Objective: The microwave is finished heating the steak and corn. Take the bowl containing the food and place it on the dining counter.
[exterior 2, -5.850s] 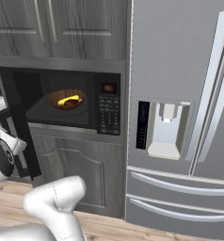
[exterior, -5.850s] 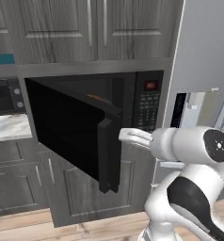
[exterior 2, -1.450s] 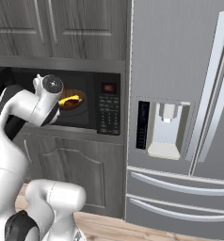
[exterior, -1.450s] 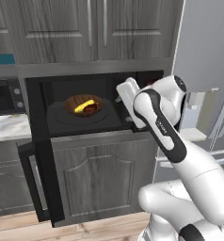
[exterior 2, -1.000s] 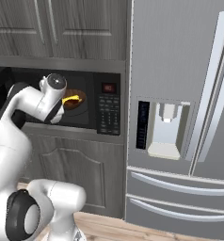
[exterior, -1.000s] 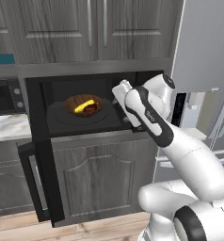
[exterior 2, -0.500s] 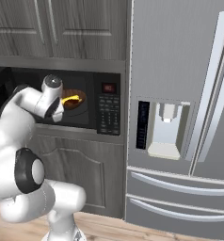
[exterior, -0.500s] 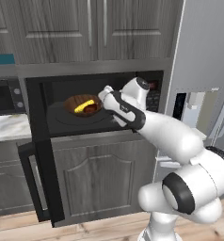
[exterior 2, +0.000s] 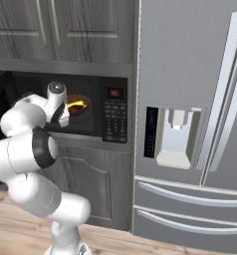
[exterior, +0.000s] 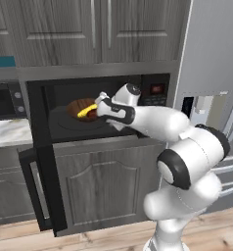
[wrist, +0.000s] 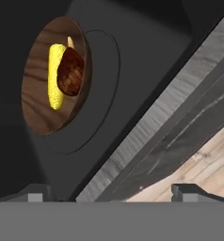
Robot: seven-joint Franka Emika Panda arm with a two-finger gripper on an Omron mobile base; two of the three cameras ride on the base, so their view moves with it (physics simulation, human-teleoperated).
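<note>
With the gripper (wrist: 113, 192) wide open and empty inside the microwave (exterior: 89, 115), it should level out and approach the bowl's (wrist: 50, 77) near rim, where the corn (wrist: 56, 77) and steak (wrist: 70, 71) rest.

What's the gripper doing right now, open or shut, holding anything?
Gripper: open, fingers spread wide and holding nothing. It sits at the mouth of the microwave, short of the bowl with the corn and steak.
</note>
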